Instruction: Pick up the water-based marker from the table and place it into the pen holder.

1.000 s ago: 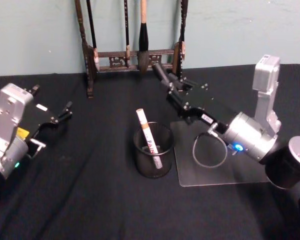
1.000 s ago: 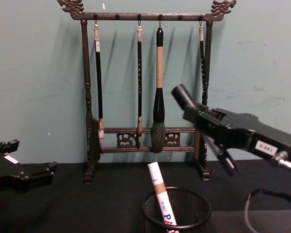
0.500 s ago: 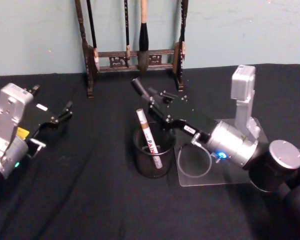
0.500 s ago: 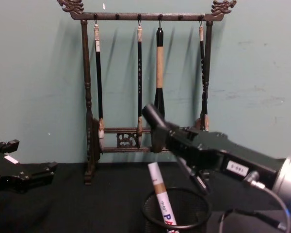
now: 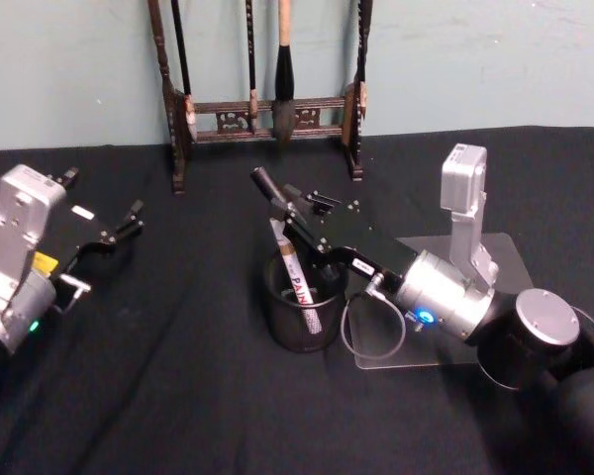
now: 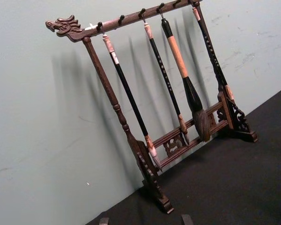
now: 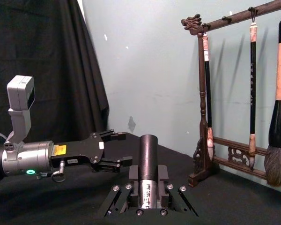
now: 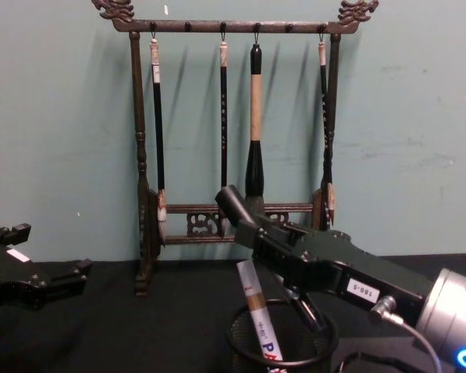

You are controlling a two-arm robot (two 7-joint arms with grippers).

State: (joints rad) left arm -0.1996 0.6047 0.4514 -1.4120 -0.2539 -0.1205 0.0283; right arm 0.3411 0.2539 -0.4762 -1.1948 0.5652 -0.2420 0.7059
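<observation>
My right gripper (image 5: 302, 220) is shut on a dark marker (image 5: 269, 187) whose black end sticks out up and to the left. It hovers just over the black mesh pen holder (image 5: 285, 325) near the middle of the black table (image 5: 178, 386). A white marker (image 5: 292, 272) leans inside the holder. In the chest view the held marker (image 8: 231, 203) and right gripper (image 8: 258, 231) are above the holder's rim (image 8: 323, 329), by the white marker (image 8: 258, 318). In the right wrist view the fingers (image 7: 133, 180) clamp the marker (image 7: 148, 157). My left gripper (image 5: 127, 224) rests open at the left.
A dark wooden brush rack (image 5: 267, 109) with hanging brushes stands at the back by the wall. A clear plate (image 5: 500, 259) lies on the cloth under my right arm, with a cable loop (image 5: 361, 336) beside the holder. Open cloth lies in front.
My right gripper has carried the dark marker left and toward me, from near the rack to over the pen holder. The left arm has not moved.
</observation>
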